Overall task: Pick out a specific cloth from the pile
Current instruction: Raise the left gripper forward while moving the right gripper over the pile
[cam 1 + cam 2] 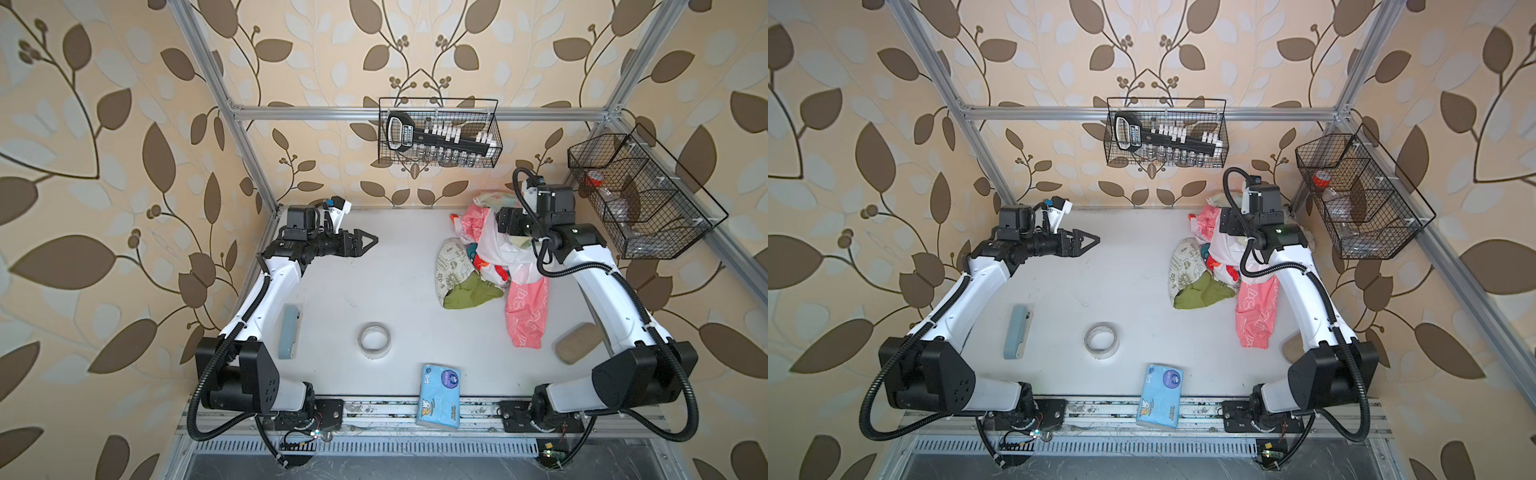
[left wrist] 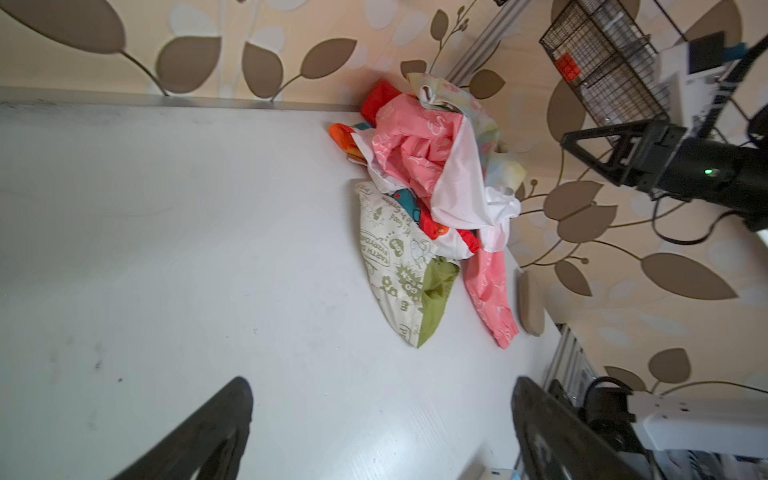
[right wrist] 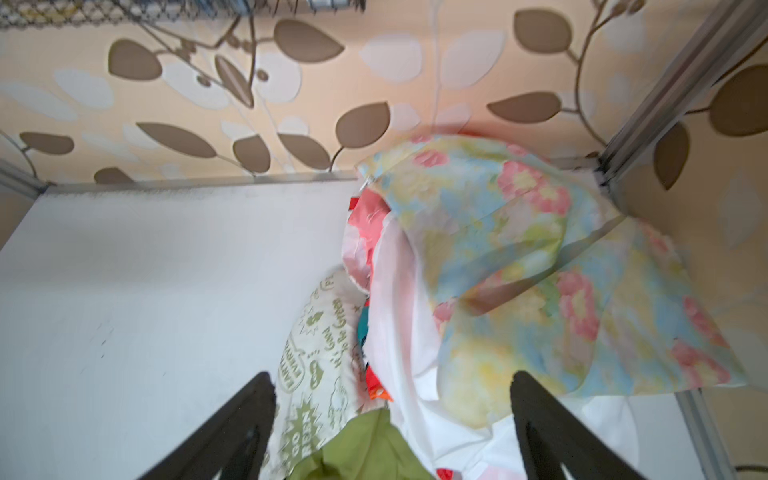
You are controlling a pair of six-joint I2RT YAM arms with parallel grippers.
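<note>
The right gripper (image 3: 392,380) is hovering, jaws spread, above the heap of mixed garments (image 1: 494,241), inside which the soft, light, rainbow-striped white garment with red trim (image 1: 480,261) is lying half-buried, probably best pinched at its exposed orange-red fold.

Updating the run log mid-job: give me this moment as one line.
left gripper: open, apart from pile | right gripper: open, above pile | cloth: mostly buried, not gripped

Green slogans
Read on the cream cloth (image 3: 316,365), just beside one jaw of the right gripper (image 3: 392,386): "GO GREEN", "Good to be Green", "EARTH", "EVERYDAY".
</note>
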